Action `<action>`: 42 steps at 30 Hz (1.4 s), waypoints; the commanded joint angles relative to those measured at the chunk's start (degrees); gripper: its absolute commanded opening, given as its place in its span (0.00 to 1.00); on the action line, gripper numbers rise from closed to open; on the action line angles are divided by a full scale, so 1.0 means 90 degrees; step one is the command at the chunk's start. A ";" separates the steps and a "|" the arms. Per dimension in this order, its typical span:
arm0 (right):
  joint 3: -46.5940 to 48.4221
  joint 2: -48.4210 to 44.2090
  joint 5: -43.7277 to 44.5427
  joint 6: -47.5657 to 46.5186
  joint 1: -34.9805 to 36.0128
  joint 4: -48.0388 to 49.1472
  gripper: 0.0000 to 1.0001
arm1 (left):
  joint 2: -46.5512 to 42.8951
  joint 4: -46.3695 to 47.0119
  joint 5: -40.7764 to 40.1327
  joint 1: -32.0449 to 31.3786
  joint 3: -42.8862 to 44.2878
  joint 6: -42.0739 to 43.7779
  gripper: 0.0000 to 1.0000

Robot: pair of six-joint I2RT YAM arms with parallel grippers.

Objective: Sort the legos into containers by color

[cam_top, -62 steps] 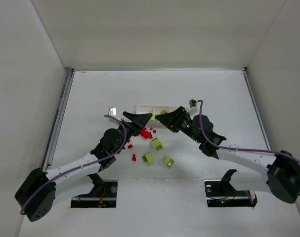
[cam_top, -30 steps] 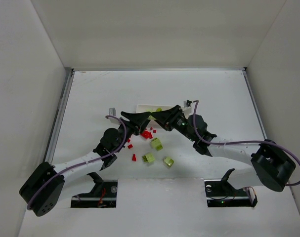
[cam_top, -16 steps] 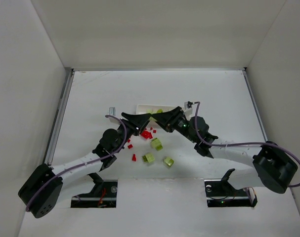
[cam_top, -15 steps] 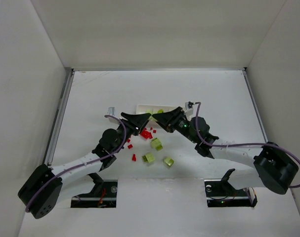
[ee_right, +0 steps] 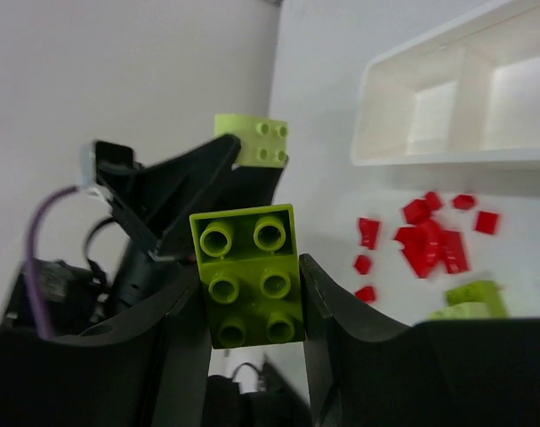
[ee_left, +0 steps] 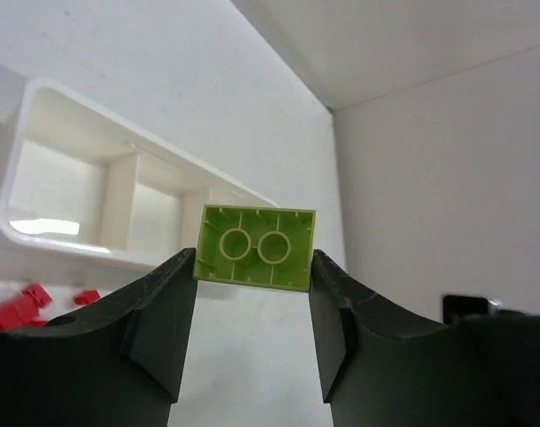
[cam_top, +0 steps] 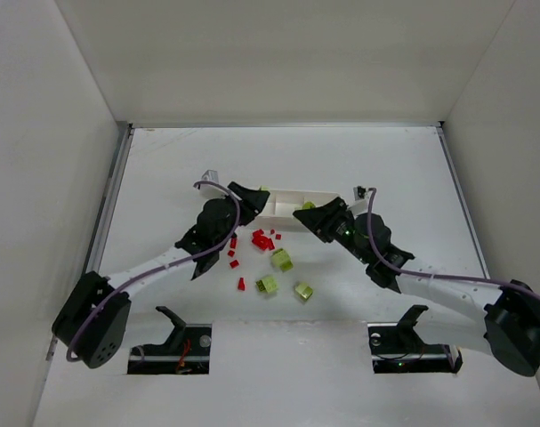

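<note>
My left gripper (ee_left: 254, 267) is shut on a lime green lego (ee_left: 254, 247), whose hollow underside faces the camera. In the top view this gripper (cam_top: 257, 197) hangs at the left end of the white tray of containers (cam_top: 286, 203). My right gripper (ee_right: 250, 286) is shut on a second lime green lego (ee_right: 250, 276), studs toward the camera. It hovers at the tray's front edge (cam_top: 305, 213). The right wrist view also shows the left gripper's lime lego (ee_right: 252, 140). The compartments (ee_left: 118, 203) look bare where visible.
A cluster of tiny red legos (cam_top: 263, 240) lies in front of the tray, with stray red ones (cam_top: 241, 284) nearer the arms. Three loose lime legos (cam_top: 282, 259) (cam_top: 268, 285) (cam_top: 302, 291) rest on the table below them. White walls enclose the table.
The two grippers, tip to tip over the red pile before, have drawn apart. The left one moved back toward the tray's left end, the right one shifted right, each holding a lime lego.
</note>
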 commanded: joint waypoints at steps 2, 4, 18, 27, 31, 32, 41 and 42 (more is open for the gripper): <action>0.0113 -0.0490 0.0815 -0.1085 0.0153 -0.1027 0.23 | 0.0727 -0.0853 -0.0563 -0.0047 0.0913 0.1247 0.32; -0.0004 -0.0743 0.1060 -0.1271 0.0192 -0.1261 0.23 | 0.1040 -0.0942 -0.0661 -0.0076 0.1128 0.1462 0.32; -0.0327 -0.1712 0.1481 -0.2278 -0.0305 -0.2180 0.23 | 0.2193 -0.1625 -0.1588 -0.0310 0.1997 0.2449 0.33; -0.0161 -0.1224 0.1393 -0.2542 -0.0228 -0.2005 0.24 | 0.2546 -0.1636 -0.1872 -0.0408 0.2281 0.2674 0.54; -0.0063 -0.1048 0.1344 -0.2542 -0.0140 -0.1907 0.24 | 0.2390 -0.1626 -0.1775 -0.0350 0.2213 0.2567 0.62; -0.0005 -0.0989 0.1325 -0.2542 -0.0120 -0.1897 0.24 | 0.2273 -0.1626 -0.1707 -0.0350 0.2155 0.2518 0.63; 0.0435 -0.0491 0.0593 -0.2055 0.0007 -0.1371 0.26 | 0.0048 -0.0730 -0.0477 -0.0457 0.0614 0.1279 0.60; 0.0474 -0.0413 0.0476 -0.1908 0.0007 -0.1263 0.26 | -0.0196 -0.0486 -0.0331 -0.0476 0.0370 0.1133 0.60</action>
